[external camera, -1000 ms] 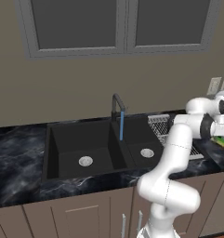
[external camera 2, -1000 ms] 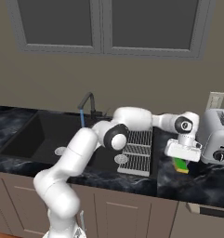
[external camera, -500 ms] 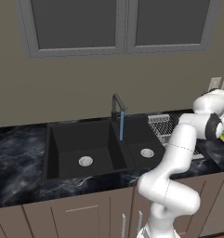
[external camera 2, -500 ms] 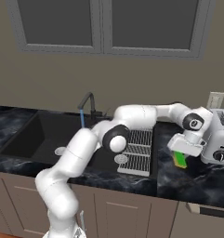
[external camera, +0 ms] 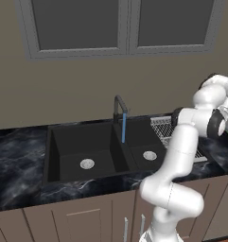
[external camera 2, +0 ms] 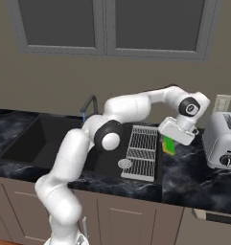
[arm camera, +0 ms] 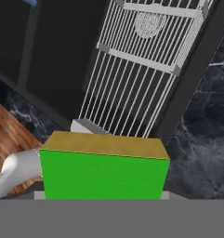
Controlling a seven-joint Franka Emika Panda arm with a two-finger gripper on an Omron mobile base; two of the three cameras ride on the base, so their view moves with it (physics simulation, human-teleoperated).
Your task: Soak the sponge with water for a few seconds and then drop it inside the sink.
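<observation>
Dark marble counter [external camera 2: 198, 177]: one sink [external camera: 94, 156], two drains, one toaster [external camera 2: 225, 143]; pincer [external camera 2: 170, 143] pinching one sponge [arm camera: 104, 169].

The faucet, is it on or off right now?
On. A thin blue stream of water runs from the faucet spout down into the sink.

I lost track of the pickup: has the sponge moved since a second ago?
Yes. In the right base view the sponge, held in the hand, has risen off the counter and shifted left, away from the toaster.
</observation>
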